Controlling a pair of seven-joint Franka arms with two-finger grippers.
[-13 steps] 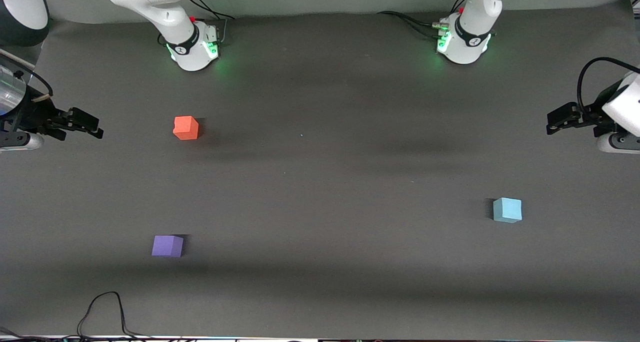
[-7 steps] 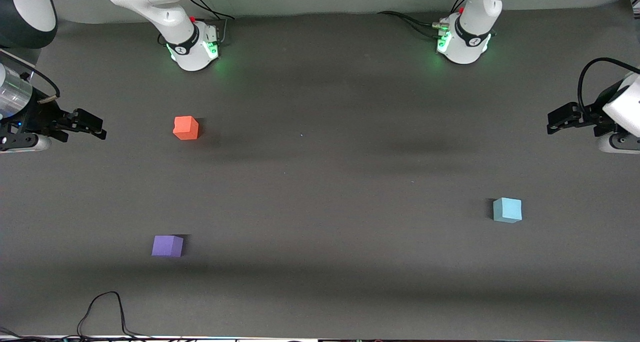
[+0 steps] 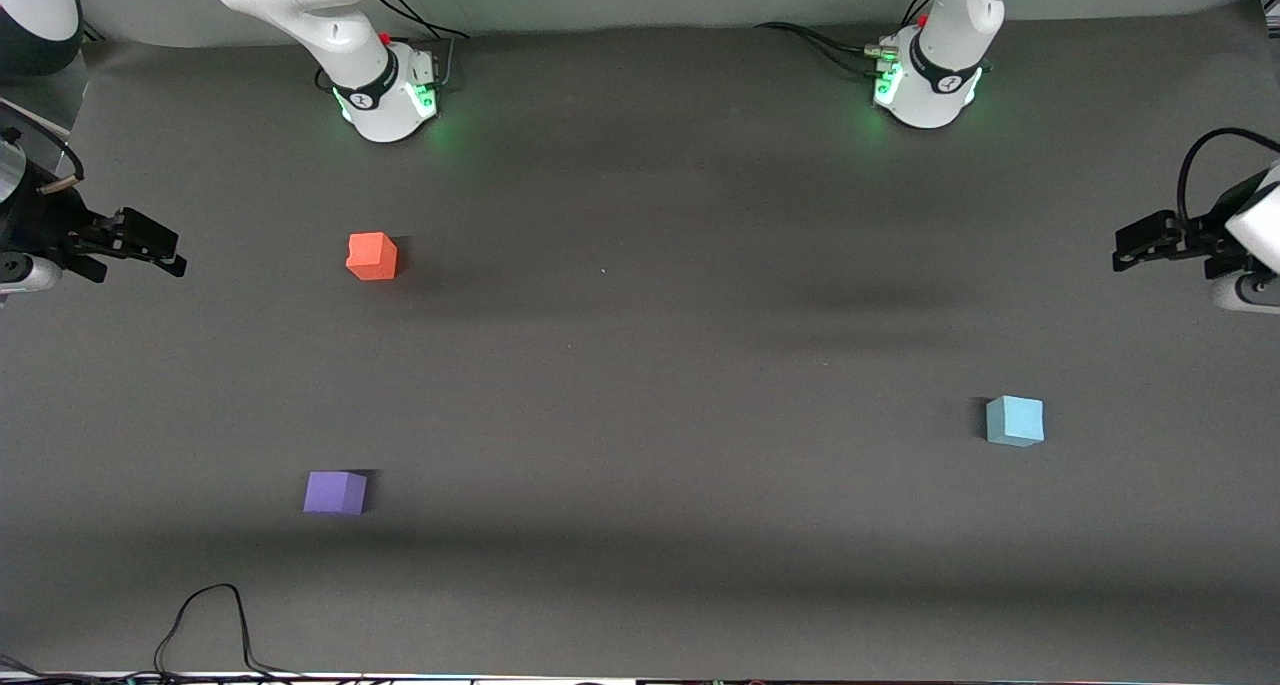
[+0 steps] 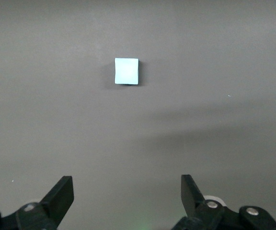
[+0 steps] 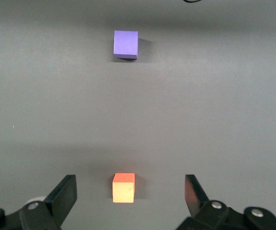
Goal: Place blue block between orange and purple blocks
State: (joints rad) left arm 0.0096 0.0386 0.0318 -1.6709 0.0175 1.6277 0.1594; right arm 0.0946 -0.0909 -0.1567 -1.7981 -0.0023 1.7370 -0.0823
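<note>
On the dark grey matte desk three small plain cubes lie well apart. The light sky-blue matte cube, the blue block, sits alone toward the left arm's end of the desk, flat on the surface and touching nothing. The bright orange-red matte cube, the orange block, and the violet-purple matte cube, the purple block, both lie toward the right arm's end; the purple block is nearer to the front camera than the orange one, with bare desk between them.

The left end effector hangs in the air over the left arm's end of the desk, its two black fingers spread wide apart and holding nothing; in the left wrist view the blue block shows on the desk ahead of the spread left end effector.

The right end effector hangs over the right arm's end of the desk, likewise spread wide and empty. In the right wrist view the orange block appears between the fingers of the right end effector, down on the desk beneath it, and the purple block lies well apart from it.

A thin black cable loops on the desk edge nearest the front camera.
</note>
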